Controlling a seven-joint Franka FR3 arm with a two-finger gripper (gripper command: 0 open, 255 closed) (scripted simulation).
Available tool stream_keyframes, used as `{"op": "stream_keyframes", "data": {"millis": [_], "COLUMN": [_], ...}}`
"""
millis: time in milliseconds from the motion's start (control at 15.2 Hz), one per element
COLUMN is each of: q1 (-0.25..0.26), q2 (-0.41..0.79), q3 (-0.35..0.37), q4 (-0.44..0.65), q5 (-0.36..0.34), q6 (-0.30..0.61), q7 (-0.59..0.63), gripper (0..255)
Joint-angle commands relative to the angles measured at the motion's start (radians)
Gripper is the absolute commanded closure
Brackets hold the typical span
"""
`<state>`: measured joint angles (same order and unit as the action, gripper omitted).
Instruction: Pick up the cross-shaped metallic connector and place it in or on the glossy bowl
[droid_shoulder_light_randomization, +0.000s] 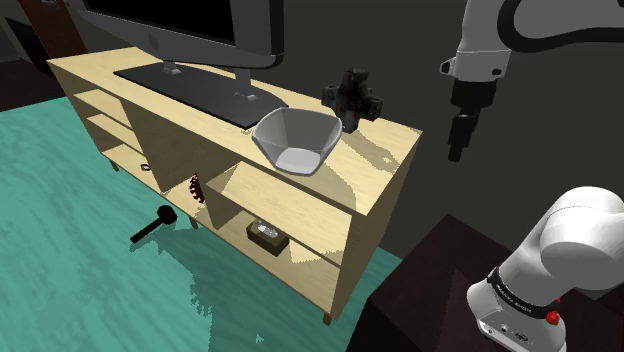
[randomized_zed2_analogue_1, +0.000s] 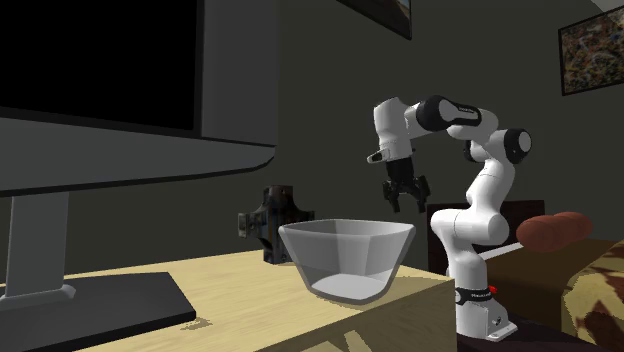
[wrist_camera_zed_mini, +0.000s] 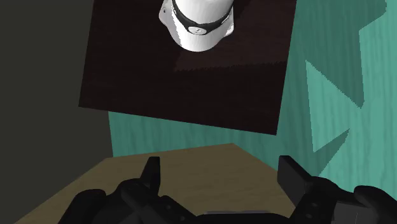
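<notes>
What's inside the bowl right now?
Nothing lies in the bowl: its bare grey floor and far walls show; the near wall's inner face is covered. The connector stands outside, behind it in the shoulder view.

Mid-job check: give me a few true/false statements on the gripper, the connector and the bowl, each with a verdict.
1. The gripper is open and holds nothing. True.
2. The cross-shaped connector lies inside the bowl. False: it stands on the cabinet top, just beyond the bowl.
3. The bowl is empty. True.
4. The gripper touches the connector. False: it hangs in the air, well apart from it.
5. The bowl stands on the floor. False: it is on the cabinet top.
</notes>
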<state>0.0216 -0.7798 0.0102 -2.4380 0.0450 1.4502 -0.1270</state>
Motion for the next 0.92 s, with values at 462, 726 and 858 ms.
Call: {"op": "stream_keyframes", "data": {"millis": [462, 726, 858], "q1": [-0.015, -0.020, -0.022], "q2": [0.240, 0.375, 0.442], "q3": [-0.044, -0.066, -0.076], "q4": [0.162, 0.278, 0.342], "q5": [-0.032, -0.038, -0.038], "q6": [0.129, 0.177, 0.194], "q7": [-0.058, -0.090, -0.106], "gripper": [0, 0, 0]}}
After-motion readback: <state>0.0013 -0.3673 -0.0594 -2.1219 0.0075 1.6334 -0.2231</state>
